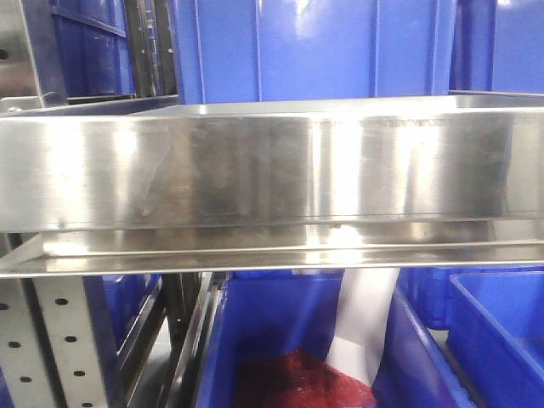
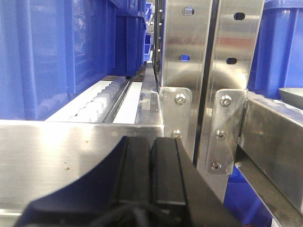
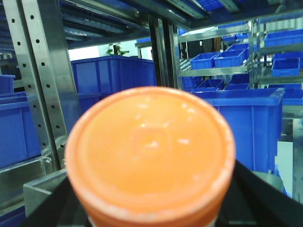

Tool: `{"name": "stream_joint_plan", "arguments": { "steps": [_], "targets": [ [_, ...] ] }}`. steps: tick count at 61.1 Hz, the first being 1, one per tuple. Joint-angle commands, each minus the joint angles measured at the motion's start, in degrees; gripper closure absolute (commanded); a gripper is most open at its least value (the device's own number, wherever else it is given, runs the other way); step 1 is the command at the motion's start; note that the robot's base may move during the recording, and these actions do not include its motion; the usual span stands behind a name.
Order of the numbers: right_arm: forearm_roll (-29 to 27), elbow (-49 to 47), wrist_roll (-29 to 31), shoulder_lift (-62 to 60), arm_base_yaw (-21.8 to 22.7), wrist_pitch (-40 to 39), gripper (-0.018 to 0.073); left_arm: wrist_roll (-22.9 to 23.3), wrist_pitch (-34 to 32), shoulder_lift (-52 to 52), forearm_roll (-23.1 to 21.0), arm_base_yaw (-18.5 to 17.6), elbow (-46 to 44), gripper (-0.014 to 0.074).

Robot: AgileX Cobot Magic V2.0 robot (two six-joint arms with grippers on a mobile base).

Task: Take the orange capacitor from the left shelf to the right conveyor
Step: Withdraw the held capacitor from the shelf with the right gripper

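In the right wrist view the orange capacitor fills the lower middle, its flat round top facing the camera. My right gripper is shut on it, its black jaws showing at both lower corners. In the left wrist view my left gripper is shut and empty, its two black pads pressed together just before the steel front lip of the shelf. In the front view the shiny left shelf spans the whole frame; neither gripper shows there. The conveyor is out of view.
Blue plastic bins stand on and behind the shelf, and more sit below it, one holding something red. Perforated steel uprights stand right of my left gripper. Racks with blue bins lie behind the capacitor.
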State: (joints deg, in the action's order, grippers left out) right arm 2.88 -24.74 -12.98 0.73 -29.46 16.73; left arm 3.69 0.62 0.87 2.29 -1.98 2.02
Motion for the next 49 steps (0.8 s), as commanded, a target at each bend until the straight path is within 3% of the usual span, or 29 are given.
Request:
{"name": "stream_joint_plan", "arguments": {
  "steps": [1,49],
  "targets": [
    [0.1,0.0,0.2,-1.2,-0.1,-3.4,0.0505,0.4,-5.2,0.4,-0.1,0.0,1.2,0.0722],
    [0.1,2.2,0.2,-2.1,-0.1,-2.5,0.0505,0.4,-5.2,0.4,-0.1,0.0,1.2,0.0722]
  ]
}}
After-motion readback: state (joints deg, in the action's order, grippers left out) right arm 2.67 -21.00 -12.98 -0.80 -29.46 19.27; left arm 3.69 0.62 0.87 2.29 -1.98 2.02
